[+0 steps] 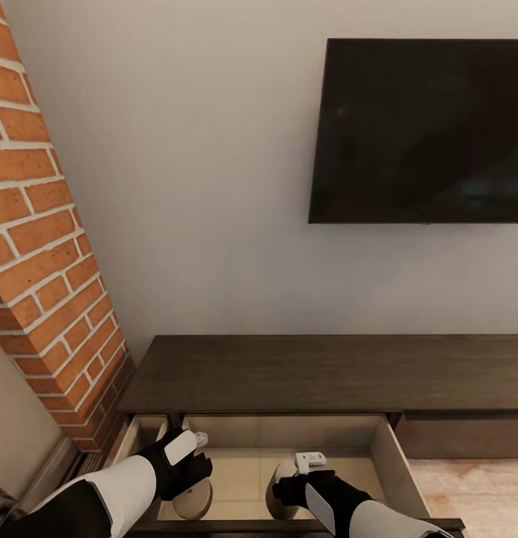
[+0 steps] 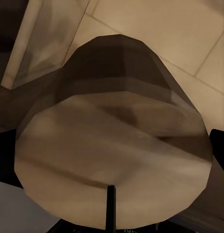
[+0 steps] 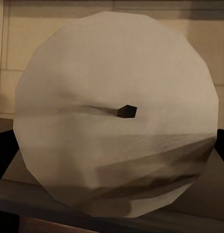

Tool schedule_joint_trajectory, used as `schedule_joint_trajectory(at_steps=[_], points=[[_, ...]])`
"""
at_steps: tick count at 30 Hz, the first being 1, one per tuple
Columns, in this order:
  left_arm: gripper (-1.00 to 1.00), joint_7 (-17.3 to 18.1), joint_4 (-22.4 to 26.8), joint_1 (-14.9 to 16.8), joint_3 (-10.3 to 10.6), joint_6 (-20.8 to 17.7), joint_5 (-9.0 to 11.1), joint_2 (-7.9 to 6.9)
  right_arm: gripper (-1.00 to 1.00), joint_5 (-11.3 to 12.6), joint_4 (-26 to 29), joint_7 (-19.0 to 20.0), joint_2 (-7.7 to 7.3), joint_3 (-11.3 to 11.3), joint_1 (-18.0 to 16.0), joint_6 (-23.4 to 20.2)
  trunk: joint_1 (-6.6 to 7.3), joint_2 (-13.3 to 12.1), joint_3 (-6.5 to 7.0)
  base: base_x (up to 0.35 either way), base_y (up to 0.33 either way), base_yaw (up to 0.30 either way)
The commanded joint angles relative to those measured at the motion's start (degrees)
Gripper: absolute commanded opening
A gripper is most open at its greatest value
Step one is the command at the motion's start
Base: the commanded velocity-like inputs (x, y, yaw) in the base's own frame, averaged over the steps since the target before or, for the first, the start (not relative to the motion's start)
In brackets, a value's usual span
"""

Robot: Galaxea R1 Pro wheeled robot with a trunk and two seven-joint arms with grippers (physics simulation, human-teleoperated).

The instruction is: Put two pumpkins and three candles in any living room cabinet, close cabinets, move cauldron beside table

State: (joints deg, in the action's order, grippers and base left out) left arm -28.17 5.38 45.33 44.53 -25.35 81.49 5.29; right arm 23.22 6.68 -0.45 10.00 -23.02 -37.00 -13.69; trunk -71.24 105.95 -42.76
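Now over the open cabinet (image 1: 288, 373) drawer, left hand (image 1: 185, 467) gripping tan candle (image 1: 193, 499), right hand (image 1: 300, 478) gripping cream candle (image 1: 282, 486).

Your left wrist camera looked straight onto a tan candle (image 2: 114, 160), its flat top close to the lens and a thin dark wick (image 2: 111, 206) standing at its near edge. Behind it lay the pale drawer floor (image 2: 160, 29), with a wall (image 2: 39, 43) alongside.

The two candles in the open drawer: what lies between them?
In the head view, only bare drawer floor separates the tan candle from the cream candle.
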Motion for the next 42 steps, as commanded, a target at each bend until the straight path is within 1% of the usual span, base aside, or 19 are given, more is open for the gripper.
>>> schedule_joint_trajectory(at_steps=[1,8,13,15,18,19,20,21,23,24,25,27,29,31,32,34,36,38,42], points=[[-1.0,0.0,-0.2,-0.8,-0.1,-0.2,0.4,-0.02,-1.0,0.1,0.0,0.0,0.0,0.0,0.0,0.0,0.0,0.0,-0.01,0.0,0.0,0.0],[-1.0,0.0,-0.2,-0.8,-0.1,-0.1,0.6,-0.13,-1.0,0.0,0.0,0.0,0.0,0.0,0.0,0.1,0.0,0.0,-0.01,0.0,0.0,0.0],[-1.0,0.0,0.5,-0.6,-0.2,-0.2,0.3,-0.53,-1.0,0.1,0.5,-1.1,0.0,0.0,-0.4,-0.5,0.0,0.0,-0.01,0.0,0.0,0.0],[-1.0,-0.2,0.7,-0.6,-0.3,-0.3,0.2,-0.8,-1.0,0.1,0.9,-2.6,0.0,0.1,-0.8,-0.8,0.0,0.0,-0.01,0.0,0.0,0.0],[-1.0,-0.5,0.9,0.1,-0.3,-0.7,0.2,-0.96,-1.0,0.3,2.3,-7.1,0.0,0.2,-2.1,-1.0,0.0,0.0,-0.01,0.0,0.0,0.0],[-1.0,-0.5,0.9,0.9,-0.2,-0.9,0.1,-1.17,-1.0,0.5,3.3,-8.9,0.0,0.2,-2.8,-1.0,0.0,0.0,-0.01,0.0,0.0,0.0],[-1.0,-0.6,0.9,1.7,-0.2,-1.1,0.1,-1.51,-1.0,1.2,4.0,-10.1,0.0,0.2,-3.4,-1.2,0.0,0.0,-0.01,0.0,0.0,0.0],[-1.0,-0.6,0.9,2.5,-0.2,-1.2,0.1,-1.84,-1.0,2.6,4.6,-11.4,0.0,0.2,-4.2,-1.8,0.0,0.0,-0.01,0.0,0.0,0.0],[-1.0,-0.6,0.9,3.7,-0.2,-1.4,0.0,-2.2,-1.0,7.4,5.5,-14.2,0.0,0.3,-5.9,-5.0,0.0,0.0,-0.01,0.0,0.0,0.0],[-1.0,-0.6,0.9,4.1,-0.2,-1.5,0.0,-2.24,-1.0,11.3,5.9,-15.9,0.0,0.2,-6.8,-7.5,0.0,0.0,-0.01,0.0,0.0,0.0],[-1.0,-0.7,1.0,4.2,-0.2,-1.5,0.0,-2.14,-1.0,13.4,6.1,-16.6,0.0,0.2,-7.1,-8.6,0.0,0.0,-0.01,0.0,0.0,0.0],[-1.0,-0.8,1.0,4.5,-0.2,-1.6,-0.1,-1.91,-1.0,15.8,6.2,-17.5,0.0,0.2,-7.5,-9.7,0.0,0.0,-0.01,0.0,0.0,0.0],[-1.0,-1.2,1.0,4.8,-0.2,-1.7,-0.1,-1.76,-1.0,16.9,6.2,-17.9,0.0,0.1,-7.6,-10.2,0.0,0.0,-0.01,0.0,0.0,0.0],[-1.0,-2.0,1.0,5.3,-0.2,-3.1,-0.1,-1.77,-1.0,17.4,6.2,-18.0,0.0,0.1,-7.7,-10.4,0.0,0.0,-0.01,0.0,0.0,0.0],[-1.0,-2.5,1.0,5.5,-0.2,-4.7,0.0,-1.94,-1.0,17.5,6.2,-18.0,0.0,0.1,-7.7,-10.5,0.0,0.0,-0.01,0.0,0.0,0.0],[-1.0,-3.2,1.0,5.9,-0.2,-9.3,0.1,-2.52,-1.0,17.7,6.2,-18.1,0.0,0.1,-7.7,-10.5,0.0,0.0,-0.01,0.0,0.0,0.0],[-1.0,-3.4,0.8,6.0,-0.3,-11.3,0.2,-2.73,-1.0,17.8,6.2,-18.1,0.0,0.1,-7.7,-10.7,0.0,0.0,-0.01,0.0,0.0,0.0],[-1.0,-3.5,0.8,6.0,-0.3,-12.2,0.3,-2.59,-1.0,17.9,6.2,-18.1,0.0,0.1,-7.7,-10.8,0.0,0.0,-0.01,0.0,0.0,0.0],[-1.0,-3.6,0.8,6.1,-0.3,-12.8,0.4,-1.64,-1.0,17.9,6.0,-18.0,0.0,0.1,-7.7,-11.1,0.0,0.0,-0.01,0.0,0.0,0.0]])
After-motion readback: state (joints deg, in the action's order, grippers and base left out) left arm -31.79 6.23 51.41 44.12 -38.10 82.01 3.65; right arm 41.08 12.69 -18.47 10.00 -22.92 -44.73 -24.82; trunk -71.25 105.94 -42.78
